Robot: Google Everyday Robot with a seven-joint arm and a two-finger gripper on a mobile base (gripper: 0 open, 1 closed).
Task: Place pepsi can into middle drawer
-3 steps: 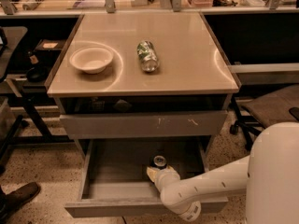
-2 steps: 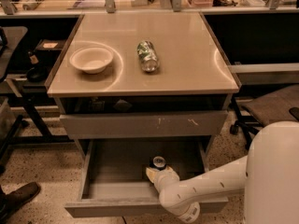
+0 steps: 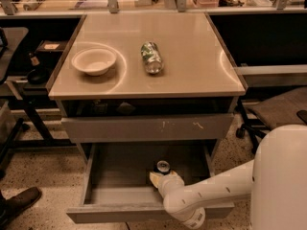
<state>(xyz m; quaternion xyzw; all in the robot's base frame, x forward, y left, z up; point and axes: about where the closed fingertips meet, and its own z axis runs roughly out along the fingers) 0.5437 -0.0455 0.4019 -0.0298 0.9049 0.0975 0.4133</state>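
Note:
The pepsi can [image 3: 163, 167] stands upright inside the open middle drawer [image 3: 120, 195], right of its centre, with its silver top showing and its dark body mostly hidden. My gripper [image 3: 159, 178] reaches down into the drawer from the lower right, right against the can's near side. My white arm [image 3: 211, 193] crosses over the drawer's front edge. I cannot see whether the gripper holds the can.
A drawer front with white scuff marks [image 3: 144, 127] is closed above the open drawer. On the cabinet top [image 3: 192, 75] lie a white bowl [image 3: 94, 60] and a green-and-silver can [image 3: 152, 57] on its side. Chairs stand at left and right, and a shoe [image 3: 19, 201] is at lower left.

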